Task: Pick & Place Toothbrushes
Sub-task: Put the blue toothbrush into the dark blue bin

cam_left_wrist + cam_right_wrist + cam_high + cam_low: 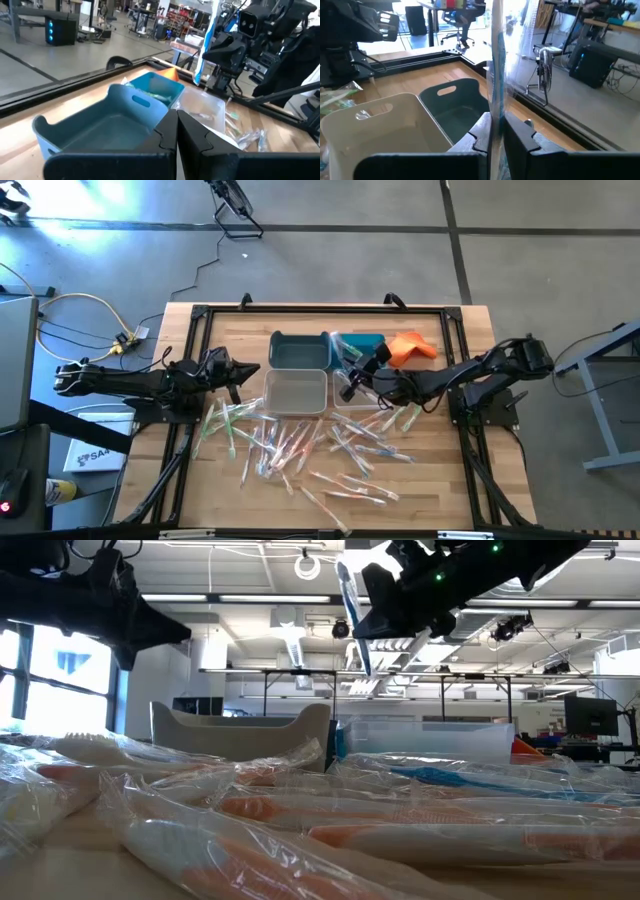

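High view: we log the right gripper (352,379) over the clear bin (362,392), the loose toothbrushes (300,445) strewn across the table (440,470) below the bins; left gripper (238,370) waits near the grey bin (296,391).

Low view: a blue toothbrush (349,600) hangs upright, aloft.

Left wrist view: own fingers pressed together, empty.

Right wrist view: fingers pinch the blue toothbrush (496,75) (still wrapped). We judge this the carry step; next the left gripper opens while the right still holds the toothbrush up

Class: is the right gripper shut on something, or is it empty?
Shut on a blue toothbrush: the right gripper pinches its wrapped handle, which stands upright between the fingers.
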